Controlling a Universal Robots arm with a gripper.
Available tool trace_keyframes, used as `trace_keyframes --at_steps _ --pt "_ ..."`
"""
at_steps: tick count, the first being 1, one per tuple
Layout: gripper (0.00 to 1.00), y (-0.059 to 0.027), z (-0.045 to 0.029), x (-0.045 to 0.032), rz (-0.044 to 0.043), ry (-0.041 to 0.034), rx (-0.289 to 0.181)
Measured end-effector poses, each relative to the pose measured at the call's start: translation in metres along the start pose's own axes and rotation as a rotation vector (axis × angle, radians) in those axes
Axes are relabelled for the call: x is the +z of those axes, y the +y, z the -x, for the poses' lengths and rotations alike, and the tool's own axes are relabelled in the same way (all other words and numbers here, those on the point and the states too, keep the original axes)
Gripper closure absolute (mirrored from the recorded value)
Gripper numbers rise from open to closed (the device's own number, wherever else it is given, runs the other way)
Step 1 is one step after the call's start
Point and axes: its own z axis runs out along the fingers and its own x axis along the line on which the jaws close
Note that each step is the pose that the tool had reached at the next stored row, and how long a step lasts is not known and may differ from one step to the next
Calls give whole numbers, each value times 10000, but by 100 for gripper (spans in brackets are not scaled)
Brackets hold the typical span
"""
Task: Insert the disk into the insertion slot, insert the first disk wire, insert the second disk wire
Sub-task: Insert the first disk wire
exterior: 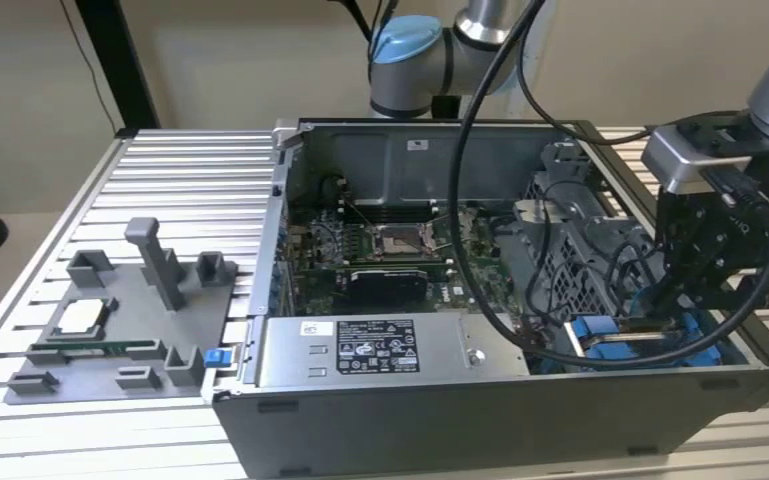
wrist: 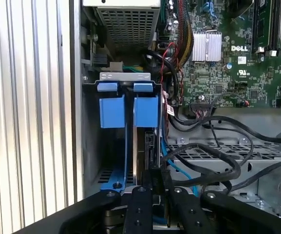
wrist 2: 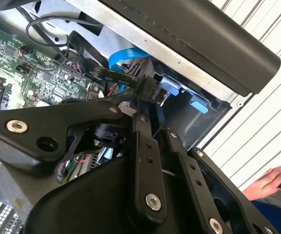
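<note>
The disk (wrist: 146,110) stands on edge in its blue carrier inside the insertion slot (wrist: 92,146), a dark metal bay at the case's front corner (exterior: 651,338). My gripper (wrist 2: 150,105) reaches down into that bay (exterior: 698,290). Its fingers (wrist 2: 141,141) are shut on the black connector (wrist 2: 147,88) of a flat black disk wire, right at the disk's edge. A blue disk wire (wrist 2: 125,56) curves close behind the connector and also runs beside the bay (wrist: 178,166). In the first wrist view my gripper (wrist: 155,184) sits directly over the disk's dark narrow edge.
A second blue carrier tab (wrist: 111,110) stands beside the disk. Thick black cables (wrist: 213,163) loop over the perforated cage. The motherboard (exterior: 377,255) and grey power-supply box (exterior: 364,350) lie in the case. A grey fixture tray (exterior: 104,330) sits on the exterior view's left. A hand (wrist 2: 267,183) is nearby.
</note>
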Motion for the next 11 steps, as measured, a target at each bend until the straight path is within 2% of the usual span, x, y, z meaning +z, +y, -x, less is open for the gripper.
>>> trace_keyframes --at_steps 11 --pt "100 -1 -16 28 0 0 0"
